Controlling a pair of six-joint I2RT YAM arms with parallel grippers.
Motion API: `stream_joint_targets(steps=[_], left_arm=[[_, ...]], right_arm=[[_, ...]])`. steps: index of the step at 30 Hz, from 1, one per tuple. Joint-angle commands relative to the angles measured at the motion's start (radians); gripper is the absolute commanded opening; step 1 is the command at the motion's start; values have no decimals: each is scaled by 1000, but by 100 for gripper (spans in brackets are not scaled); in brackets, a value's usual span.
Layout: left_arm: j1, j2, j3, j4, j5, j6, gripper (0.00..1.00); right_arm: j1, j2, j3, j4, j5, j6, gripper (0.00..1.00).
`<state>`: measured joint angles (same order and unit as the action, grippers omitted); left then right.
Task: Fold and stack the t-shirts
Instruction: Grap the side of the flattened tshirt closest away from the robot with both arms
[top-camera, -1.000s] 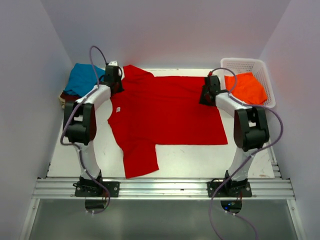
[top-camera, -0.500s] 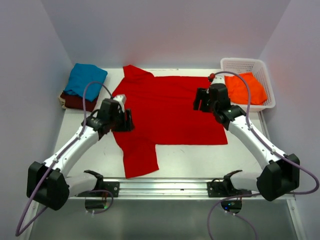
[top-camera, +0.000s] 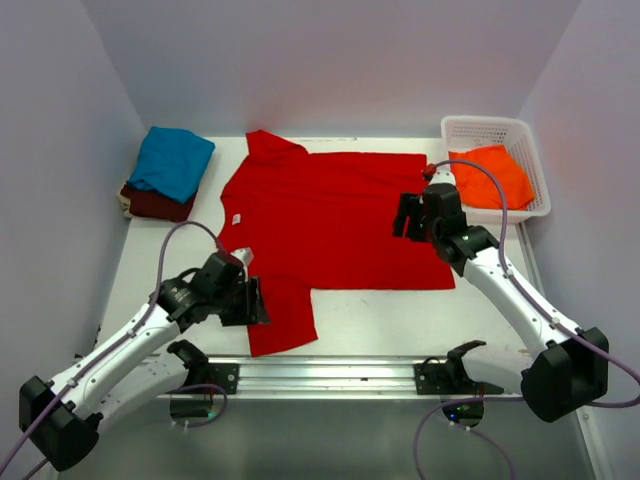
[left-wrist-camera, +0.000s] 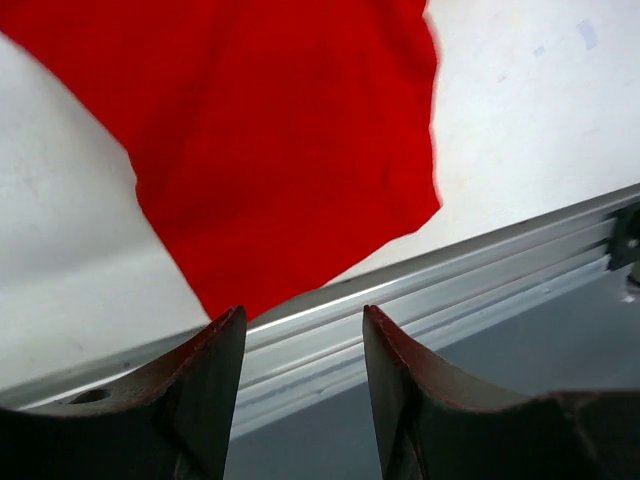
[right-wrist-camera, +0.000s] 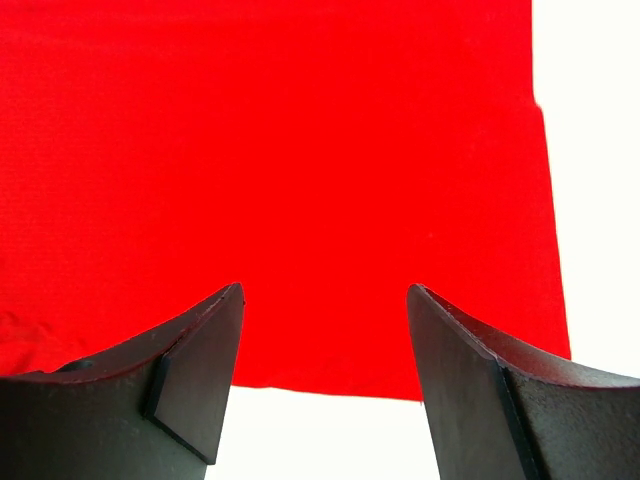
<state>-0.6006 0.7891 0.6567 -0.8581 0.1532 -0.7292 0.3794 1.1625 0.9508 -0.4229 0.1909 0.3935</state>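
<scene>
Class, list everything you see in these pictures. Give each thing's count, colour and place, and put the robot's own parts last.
red t-shirt: one, bright red, spread flat across the middle of the table
teal t-shirt: one, teal blue, folded, far left corner, on top of the maroon t-shirt
maroon t-shirt: one, dark maroon, under the teal t-shirt
orange t-shirt: one, orange, in the basket
basket: one, white lattice, far right corner
table: one, white, under everything
rail: one, silver, along the table's near edge
left gripper: one, black, open, above the red t-shirt's near sleeve
right gripper: one, black, open, above the red t-shirt's right side
</scene>
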Motion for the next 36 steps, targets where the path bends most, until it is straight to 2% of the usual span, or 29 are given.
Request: stream_joint_targets(steps=[1,6,12,15,21,25,29,36], left_arm=[[-65,7,-63,-32,-1,-119,53],[-190,82,-83,7,-66,-183,51],[-356,269,-85,64,-150,-248,51],[-387,311,-88,63,-207,-260,52],[-403,332,-71,53,-274,-305,49],[-403,404,-69,80,-308,-319,49],[-403,481,-94,117,-291,-335,49],[-403,464,-124,132,-262,-383,46]], right_arm=[[3,3,-29,18,1,19,70],[3,-6,-49,32,13,18,70],[4,-9,-44,10,25,13,71],[1,-18,-49,6,27,10,71],[3,-14,-58,12,22,10,72],[3,-9,-50,3,16,13,72],[4,-17,-53,3,10,11,72],[4,-14,-61,9,-5,16,72]])
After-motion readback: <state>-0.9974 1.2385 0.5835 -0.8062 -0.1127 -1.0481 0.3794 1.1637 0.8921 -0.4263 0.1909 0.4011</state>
